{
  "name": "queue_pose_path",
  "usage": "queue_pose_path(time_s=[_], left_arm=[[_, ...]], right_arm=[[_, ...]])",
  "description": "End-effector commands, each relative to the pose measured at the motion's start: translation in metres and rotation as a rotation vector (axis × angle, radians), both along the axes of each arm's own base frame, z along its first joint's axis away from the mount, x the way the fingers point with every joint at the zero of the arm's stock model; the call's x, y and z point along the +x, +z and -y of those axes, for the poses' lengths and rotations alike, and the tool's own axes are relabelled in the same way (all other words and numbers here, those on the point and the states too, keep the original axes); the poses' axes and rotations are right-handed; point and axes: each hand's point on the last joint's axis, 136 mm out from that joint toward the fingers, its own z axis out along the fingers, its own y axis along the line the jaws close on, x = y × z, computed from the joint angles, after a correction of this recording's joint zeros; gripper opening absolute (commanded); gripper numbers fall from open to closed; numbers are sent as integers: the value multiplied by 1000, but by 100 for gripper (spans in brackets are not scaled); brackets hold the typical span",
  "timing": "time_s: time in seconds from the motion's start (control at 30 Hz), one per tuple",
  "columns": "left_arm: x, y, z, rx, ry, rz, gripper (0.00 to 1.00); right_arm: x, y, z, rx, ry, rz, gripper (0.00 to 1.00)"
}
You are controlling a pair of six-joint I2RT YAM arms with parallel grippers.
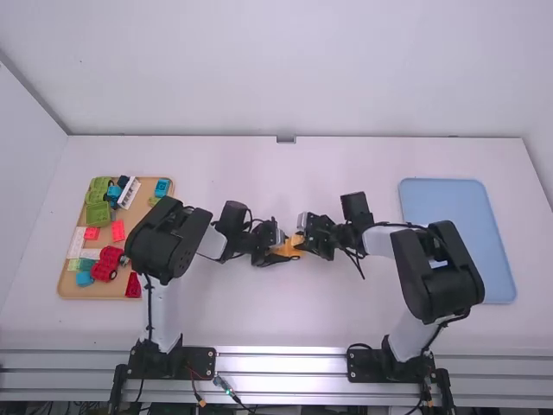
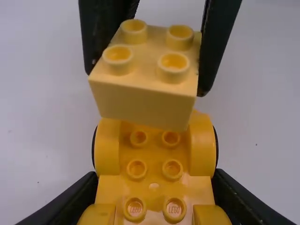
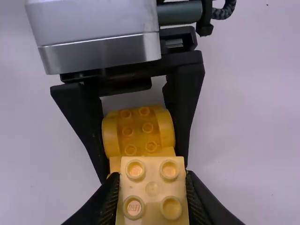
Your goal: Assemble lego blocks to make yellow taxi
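Observation:
At the table's middle, my left gripper [image 1: 270, 251] and my right gripper [image 1: 313, 235] meet around yellow pieces [image 1: 295, 245]. In the left wrist view, my left gripper [image 2: 153, 197] is shut on the yellow car base [image 2: 154, 186], which has rounded fenders and rows of studs. A light yellow four-stud block [image 2: 145, 93] is over the base's far part there, between the right gripper's fingers. The right wrist view has my right gripper [image 3: 152, 194] shut on that block [image 3: 152, 189], with the car base [image 3: 138, 130] behind it. Whether block and base touch, I cannot tell.
A tan tray [image 1: 95, 292] with green, red, blue and white blocks lies at the left, beside the left arm. A light blue tray [image 1: 449, 216] lies at the right, partly behind the right arm.

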Motion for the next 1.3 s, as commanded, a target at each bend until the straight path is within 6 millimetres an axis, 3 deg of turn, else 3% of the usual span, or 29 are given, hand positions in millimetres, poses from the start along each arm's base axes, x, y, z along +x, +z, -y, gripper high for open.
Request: queue_pose_path(time_s=[0.0,0.17,1.27], left_arm=[[-9,-6,2,-9,-15,-46,58],[-10,-6,2,-9,-15,-46,57],[-21,-10,3,-1,-53,-69,52]], right_arm=[[-6,-3,-2,4,24,-7,4],[-6,-3,-2,5,27,-2,0],[-22,-12,-9,4,91,-23,0]])
